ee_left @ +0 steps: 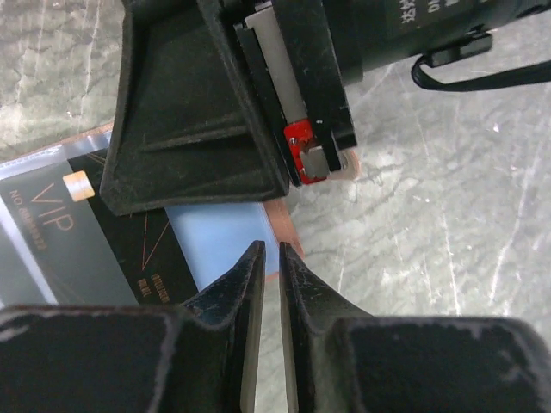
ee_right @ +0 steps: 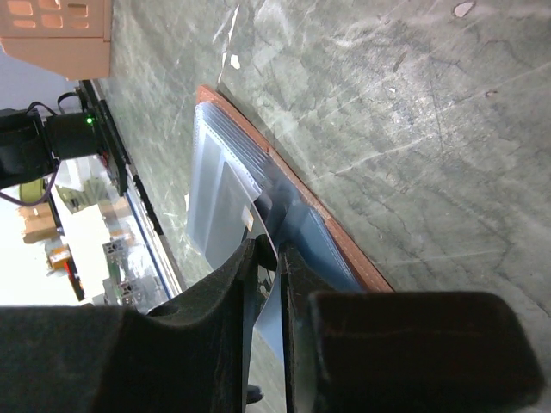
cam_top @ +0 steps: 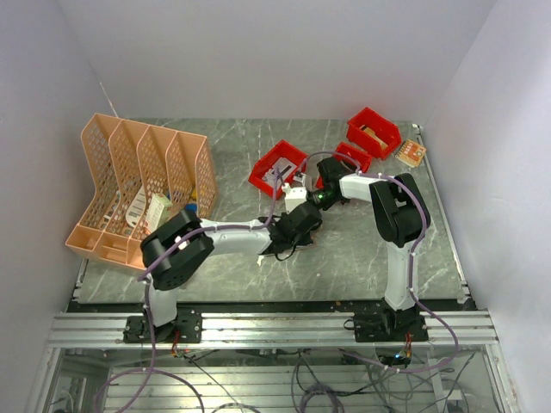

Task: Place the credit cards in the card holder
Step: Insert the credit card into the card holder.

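The tan card holder (ee_left: 285, 225) lies open on the marble; its tan edge and clear pockets show in the right wrist view (ee_right: 303, 196). A light blue card (ee_left: 220, 237) lies in it, partly under a black VIP card (ee_left: 86, 225) with a gold chip. My right gripper (ee_right: 269, 258) is part open at the holder; its black finger (ee_left: 198, 112) fills the top of the left wrist view. My left gripper (ee_left: 271, 251) is shut, tips at the holder's edge beside the blue card. In the top view both grippers, left (cam_top: 291, 231) and right (cam_top: 312, 206), meet mid-table and hide the holder.
A peach mesh file rack (cam_top: 138, 185) stands at the left. Red bins stand behind the grippers (cam_top: 277, 165) and at the back right (cam_top: 373, 131), with a small orange item (cam_top: 411, 153) near the right edge. White walls close in the table.
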